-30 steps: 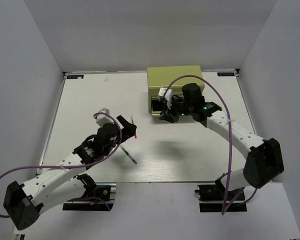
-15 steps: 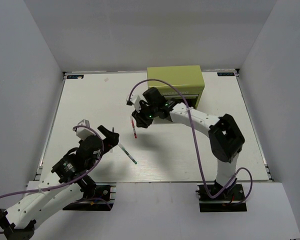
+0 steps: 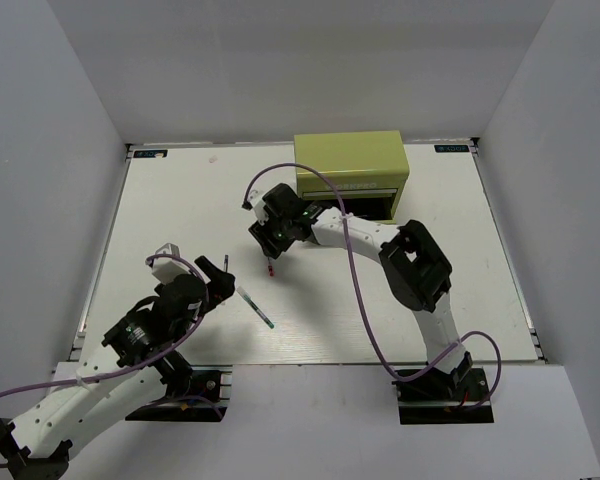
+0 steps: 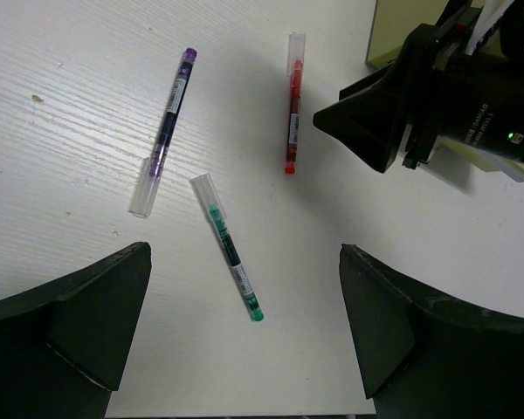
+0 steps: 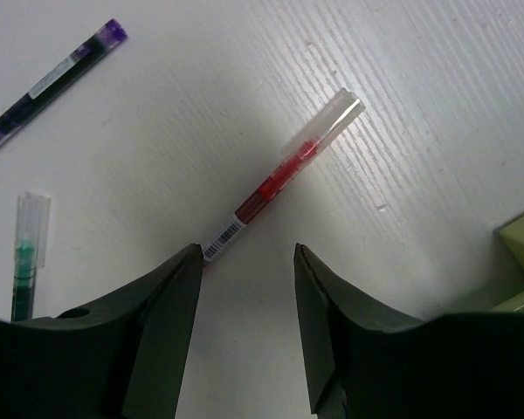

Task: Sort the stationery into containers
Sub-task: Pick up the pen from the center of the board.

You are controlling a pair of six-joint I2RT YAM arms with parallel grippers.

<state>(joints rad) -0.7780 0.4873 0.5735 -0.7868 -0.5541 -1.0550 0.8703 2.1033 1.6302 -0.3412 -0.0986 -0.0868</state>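
Two robot arms work over a white bench (image 3: 180, 200) with three slim pens lying on it.

The right jaws stand open with nothing gripped. They hang over a red pen (image 5: 279, 179) with a clear cap. In the right wrist view the pen's labelled end lies in the gap between the two fingers, closer to the left finger (image 5: 162, 323), and its capped end points away, up and to the right. Whether the fingers touch the bench cannot be told.

The left jaws are spread wide and hold nothing. In the left wrist view a green pen (image 4: 230, 249) lies slanted between and ahead of the two fingers, apart from both. A purple pen (image 4: 164, 131) lies farther ahead, towards the left finger (image 4: 79, 323). The red pen lies farther ahead on the right finger's side, just beside the right arm's black fingers.

An olive-green box (image 3: 350, 158) sits beyond the right jaws on the far side of the bench, well apart from the left jaws.
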